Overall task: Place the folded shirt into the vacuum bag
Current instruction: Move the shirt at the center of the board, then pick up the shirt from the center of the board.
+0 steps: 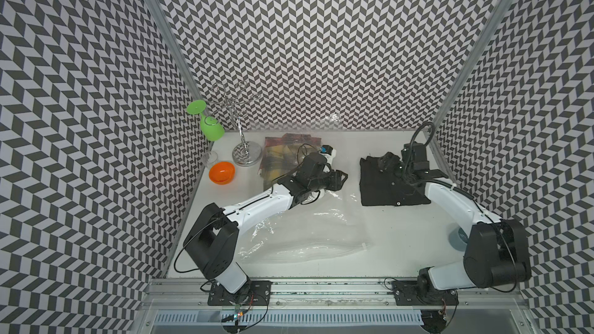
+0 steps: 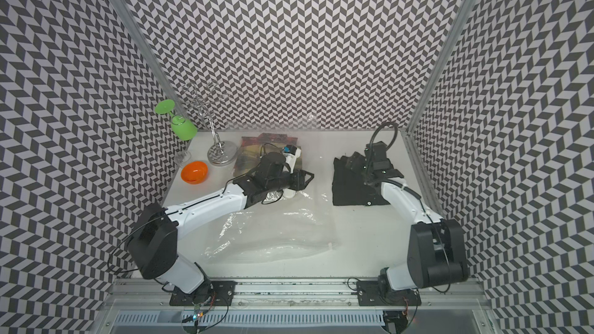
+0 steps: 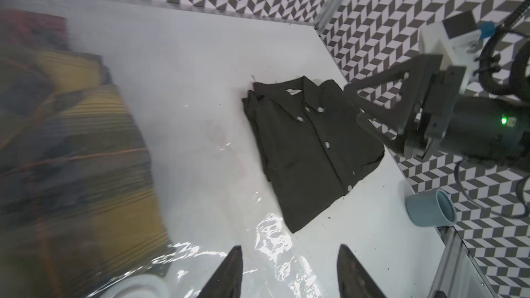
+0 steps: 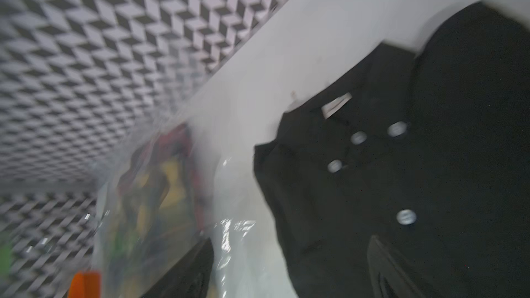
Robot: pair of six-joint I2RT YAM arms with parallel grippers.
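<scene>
Showing folded shirt (image 3: 309, 150) flat on table (image 1: 401, 245), outside bag (image 1: 305, 236), just beside its crinkled edge. Hovering over shirt's collar end with right gripper (image 3: 353, 102), jaws spread wide, nothing grasped. Reaching over bag film with left gripper (image 3: 290, 249), jaws parted, likewise released.

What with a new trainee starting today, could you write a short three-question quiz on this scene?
1. True or false: the black shirt already lies inside the clear bag.
2. What hangs on the metal rack? A) green glass; B) orange bowl; C) blue cup.
3. Fill in: the ___ gripper is at the shirt.
Key: 1 false; 2 A; 3 right gripper.
</scene>
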